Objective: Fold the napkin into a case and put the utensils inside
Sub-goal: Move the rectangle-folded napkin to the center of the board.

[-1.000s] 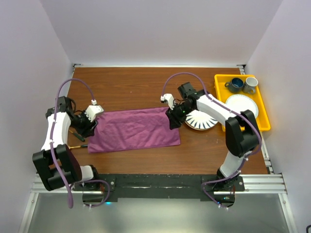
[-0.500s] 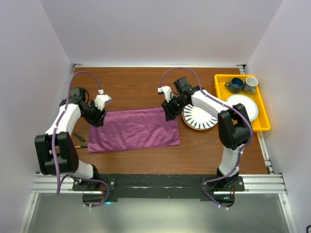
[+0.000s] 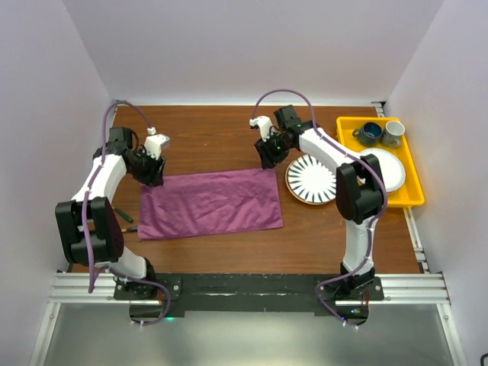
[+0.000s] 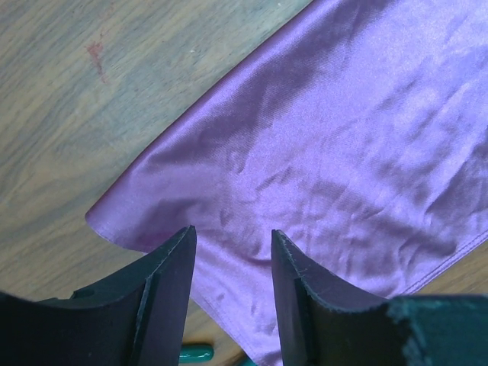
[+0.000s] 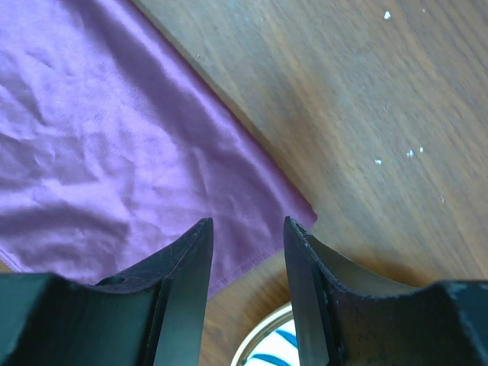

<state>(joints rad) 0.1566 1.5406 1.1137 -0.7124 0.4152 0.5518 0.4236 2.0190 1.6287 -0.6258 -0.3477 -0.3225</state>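
Two mugs [image 3: 371,133], a plate [image 3: 393,169] in the tray [image 3: 347,146] — left fingers [image 4: 171,282], right fingers [image 5: 183,267] parted

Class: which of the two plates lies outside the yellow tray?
The striped plate, on the table beside the napkin; the plain white plate sits in the tray.

Robot lab test cell, not a real dining room. Wooden table [image 3: 221,137] boxed in by plain pale walls [image 3: 252,46] at its far side and both ends. Metal frame [image 3: 435,286] runs along the table's near edge, with left arm [image 3: 99,183] and right arm [image 3: 335,156] bolted there, purple cables [image 3: 278,97] looping off them. Staged tableware props: yellow tray [image 3: 341,141] at the table's right end holding two mugs [image 3: 371,133] and a white plate [image 3: 385,169], striped plate [image 3: 311,183] just beside it, purple napkin [image 3: 210,202] mid-table.
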